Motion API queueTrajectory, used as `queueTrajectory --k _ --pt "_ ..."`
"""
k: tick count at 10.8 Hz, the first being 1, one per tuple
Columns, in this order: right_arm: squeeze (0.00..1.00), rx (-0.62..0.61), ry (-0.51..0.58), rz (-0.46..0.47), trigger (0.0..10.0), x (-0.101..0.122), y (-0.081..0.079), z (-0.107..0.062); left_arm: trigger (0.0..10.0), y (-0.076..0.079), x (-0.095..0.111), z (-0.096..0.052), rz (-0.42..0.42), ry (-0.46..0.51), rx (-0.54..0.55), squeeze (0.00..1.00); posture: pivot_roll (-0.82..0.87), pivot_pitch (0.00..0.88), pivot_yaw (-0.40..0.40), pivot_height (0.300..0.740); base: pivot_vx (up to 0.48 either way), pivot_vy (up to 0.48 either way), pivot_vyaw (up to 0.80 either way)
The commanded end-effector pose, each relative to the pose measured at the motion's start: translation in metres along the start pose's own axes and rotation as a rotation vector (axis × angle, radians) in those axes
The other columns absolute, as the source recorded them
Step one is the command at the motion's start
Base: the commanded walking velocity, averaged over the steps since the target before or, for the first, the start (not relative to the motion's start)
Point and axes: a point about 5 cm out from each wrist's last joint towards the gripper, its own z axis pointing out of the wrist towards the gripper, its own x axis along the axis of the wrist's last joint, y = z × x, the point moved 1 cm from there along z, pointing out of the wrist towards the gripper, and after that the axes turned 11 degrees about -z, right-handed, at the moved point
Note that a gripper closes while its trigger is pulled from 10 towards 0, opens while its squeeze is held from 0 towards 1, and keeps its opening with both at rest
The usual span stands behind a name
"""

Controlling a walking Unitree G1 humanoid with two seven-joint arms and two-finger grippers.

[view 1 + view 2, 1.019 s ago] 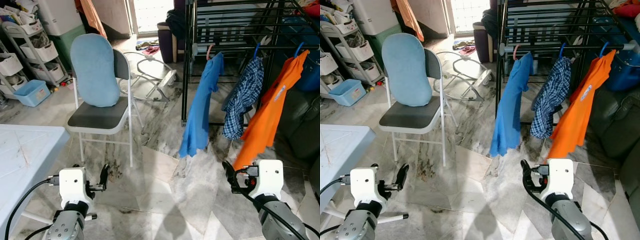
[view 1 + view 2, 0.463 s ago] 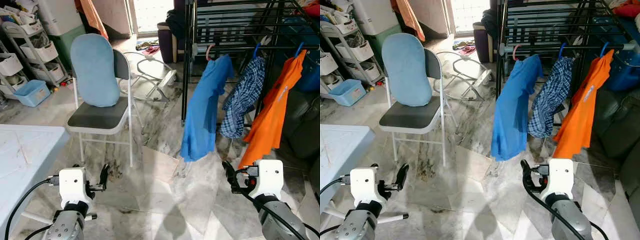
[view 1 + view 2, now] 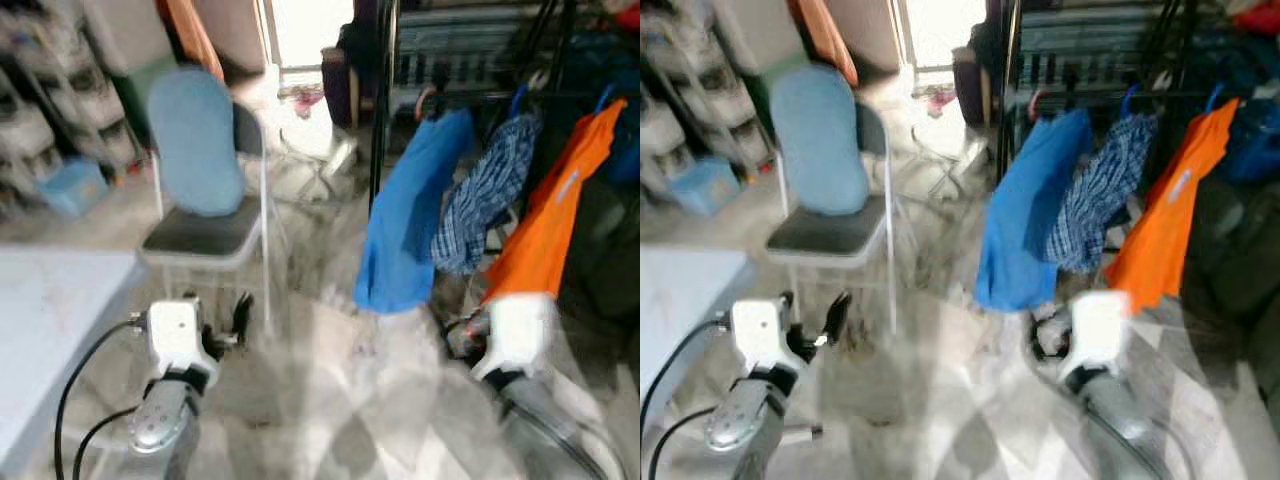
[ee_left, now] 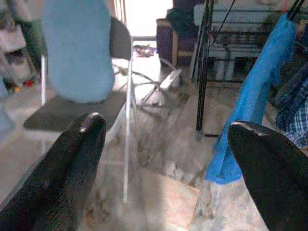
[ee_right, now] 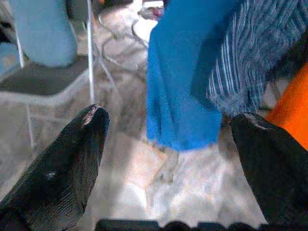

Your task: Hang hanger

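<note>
Black metal bars make a big drying rack (image 3: 470, 60) at the back of the room. Three clothes hang from it in a row. A blue shirt (image 3: 410, 225) hangs on the left from a pink hanger (image 3: 427, 100), whose hook is over the rack's bar. A checked shirt (image 3: 485, 205) is in the middle, and an orange shirt (image 3: 555, 225) is on the right. The head pictures are blurry.

A folding chair (image 3: 205, 215) stands on the marble floor (image 3: 330, 370), left of the rack. It has a blue cushion (image 3: 195, 140) leaning on its back. A white worktop (image 3: 50, 340) is at the near left.

Both silver arms are held low in front, bent, pointing forward. The left end effector (image 4: 166, 159) is near the chair. Its two black fingers (image 4: 72, 168) are spread wide apart and hold nothing. The right end effector (image 5: 168, 163) is low, just in front of the bottom of the blue shirt. Its fingers (image 5: 62, 163) are wide apart too, hold nothing and touch nothing.
</note>
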Motion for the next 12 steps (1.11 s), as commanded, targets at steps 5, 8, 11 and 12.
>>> queueTrajectory --k 5,8,11,12 --pt "0.0 -0.025 0.001 -0.026 10.0 0.0 0.006 0.002 10.0 -0.009 -0.002 0.0 0.009 -0.011 0.036 0.0 -0.17 0.012 0.104 0.74 0.0 0.0 0.0" --pt "0.0 0.02 0.054 -0.091 10.0 0.017 0.01 0.023 10.0 -0.054 0.039 0.024 0.169 0.071 0.1 0.0 -0.13 0.0 0.05 0.74 0.0 0.0 0.0" --pt "0.0 0.121 0.124 -0.139 10.0 0.04 0.003 0.049 10.0 -0.046 0.054 0.058 0.324 0.112 -0.014 0.0 -0.12 0.0 0.05 0.74 0.0 0.0 0.0" --pt "0.0 0.165 0.13 -0.18 10.0 0.043 0.0 0.056 10.0 -0.043 0.046 0.062 0.339 0.088 -0.036 0.0 -0.12 0.0 0.065 0.74 0.0 0.0 0.0"
